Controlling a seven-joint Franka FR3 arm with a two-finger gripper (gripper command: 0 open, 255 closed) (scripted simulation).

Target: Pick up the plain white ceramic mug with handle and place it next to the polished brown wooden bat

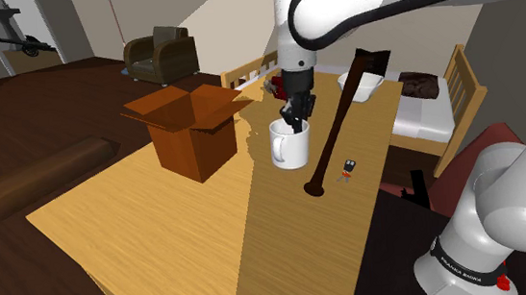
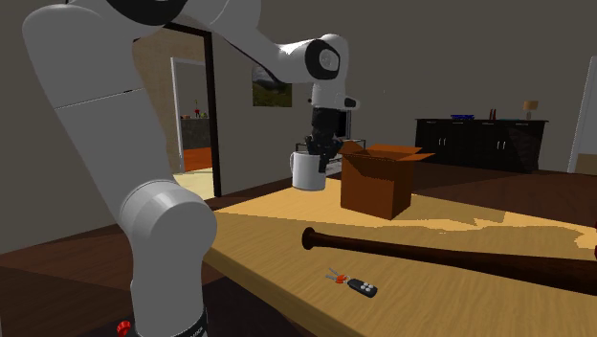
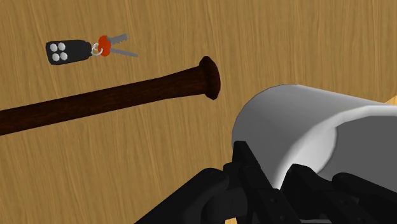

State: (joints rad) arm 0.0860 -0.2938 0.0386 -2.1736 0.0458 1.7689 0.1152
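The gripper (image 1: 293, 115) is clasping the white mug (image 1: 290, 145) by its rim, holding it upright just beside the dark brown bat (image 1: 339, 126), apparently clear of the table (image 1: 162, 236). Lowering straight down is advisable, avoiding the bat's knob and the key fob (image 1: 349, 171) beyond.

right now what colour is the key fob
The key fob is black with four pale buttons, best seen in the wrist view.

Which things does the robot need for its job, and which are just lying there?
Needed: white mug, held in the gripper; brown bat.
Just lying there: open brown box; keys with a black fob.
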